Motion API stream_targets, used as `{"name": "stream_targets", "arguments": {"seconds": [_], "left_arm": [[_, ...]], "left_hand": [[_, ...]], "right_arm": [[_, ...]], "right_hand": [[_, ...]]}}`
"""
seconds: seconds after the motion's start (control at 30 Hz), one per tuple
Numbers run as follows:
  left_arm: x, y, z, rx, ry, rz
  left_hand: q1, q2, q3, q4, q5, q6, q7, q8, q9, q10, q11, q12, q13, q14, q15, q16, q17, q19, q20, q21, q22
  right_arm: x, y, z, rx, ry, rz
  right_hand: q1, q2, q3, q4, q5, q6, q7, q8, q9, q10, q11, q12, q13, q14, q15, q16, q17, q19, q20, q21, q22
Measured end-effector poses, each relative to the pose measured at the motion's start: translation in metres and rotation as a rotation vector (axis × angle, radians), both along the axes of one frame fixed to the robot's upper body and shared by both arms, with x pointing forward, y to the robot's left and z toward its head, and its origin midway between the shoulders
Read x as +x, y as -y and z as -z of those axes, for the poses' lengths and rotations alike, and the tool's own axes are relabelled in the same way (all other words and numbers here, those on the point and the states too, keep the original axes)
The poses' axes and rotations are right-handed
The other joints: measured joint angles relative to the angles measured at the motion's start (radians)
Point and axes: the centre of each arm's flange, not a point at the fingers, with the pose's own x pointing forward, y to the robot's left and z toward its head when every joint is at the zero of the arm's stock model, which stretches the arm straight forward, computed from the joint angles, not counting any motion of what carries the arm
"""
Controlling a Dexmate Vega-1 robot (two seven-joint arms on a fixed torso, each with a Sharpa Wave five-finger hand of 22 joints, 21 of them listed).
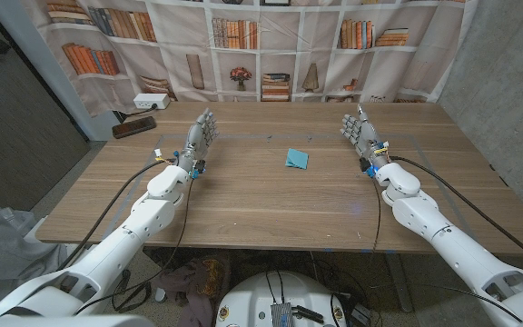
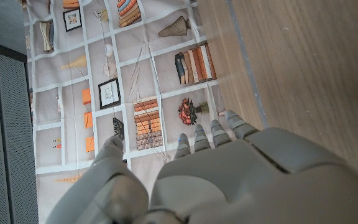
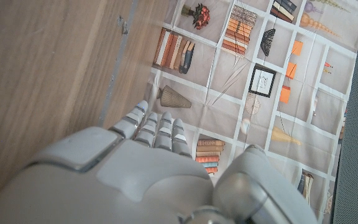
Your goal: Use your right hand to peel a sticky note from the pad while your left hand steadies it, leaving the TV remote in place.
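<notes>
Left hand: fingers released, grasping nothing, poised to steady.
Right hand: fingers apart, empty, ready to peel.
Sticky note pad: on counter between both fingers, nearer right.
TV remote: outside left fingers, untouched.

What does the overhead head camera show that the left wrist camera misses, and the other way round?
Head view alone: the blue sticky pad mid-table, a dark remote and white box at the far left corner, and the right hand, open. Left wrist view alone: a close look along the palm of the left hand, with a framed picture printed on the backdrop. Both share the left hand, the wooden table and the bookshelf backdrop.
</notes>
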Motion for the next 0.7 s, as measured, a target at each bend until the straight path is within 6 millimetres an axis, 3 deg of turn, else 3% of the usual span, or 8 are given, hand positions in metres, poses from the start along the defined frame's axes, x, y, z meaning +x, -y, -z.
{"name": "stream_targets", "arguments": {"seconds": [0.33, 0.5, 0.7], "left_arm": [[-0.0028, 0.0018, 0.0017, 0.0, 0.005, 0.002], [-0.0047, 0.0016, 0.003, -0.001, 0.008, 0.002], [-0.0068, -0.0021, 0.0046, -0.002, 0.007, 0.001]], "left_hand": [[0.0, 0.0, 0.0, 0.0, 0.0, 0.0, 0.0, 0.0, 0.0, -0.003, -0.003, 0.0, 0.0, 0.0, 0.0, 0.0, 0.0, 0.0, 0.0, 0.0, 0.0], [0.0, 0.0, 0.0, 0.0, 0.0, 0.002, -0.002, 0.0, 0.0, -0.002, -0.002, 0.0, 0.0, 0.0, 0.0, 0.0, 0.0, 0.0, 0.0, 0.0, 0.0], [0.0, 0.0, 0.0, 0.0, 0.0, 0.004, -0.003, 0.0, 0.0, -0.002, -0.002, 0.0, 0.0, -0.009, -0.002, 0.0, 0.0, 0.0, -0.001, 0.0, 0.0]], "right_arm": [[-0.0017, 0.0006, 0.0001, -0.003, -0.002, 0.0], [-0.0028, -0.0009, -0.0012, -0.004, 0.002, -0.005], [-0.0063, -0.0047, -0.0028, -0.016, 0.017, -0.013]], "right_hand": [[0.005, 0.005, 0.007, -0.007, 0.0, -0.001, -0.001, 0.0, 0.0, 0.014, -0.006, 0.006, 0.002, 0.0, 0.0, 0.001, 0.0, 0.0, 0.0, 0.0, 0.0], [0.017, 0.002, 0.015, -0.015, 0.0, -0.024, -0.038, 0.0, 0.001, 0.08, -0.019, 0.031, 0.006, 0.009, 0.009, 0.008, 0.005, 0.0, 0.0, 0.0, 0.0], [0.042, 0.0, 0.02, -0.032, 0.0, -0.053, -0.059, -0.004, 0.005, 0.087, -0.026, 0.031, 0.009, 0.011, 0.006, 0.008, 0.005, -0.012, 0.019, 0.0, 0.0]]}}
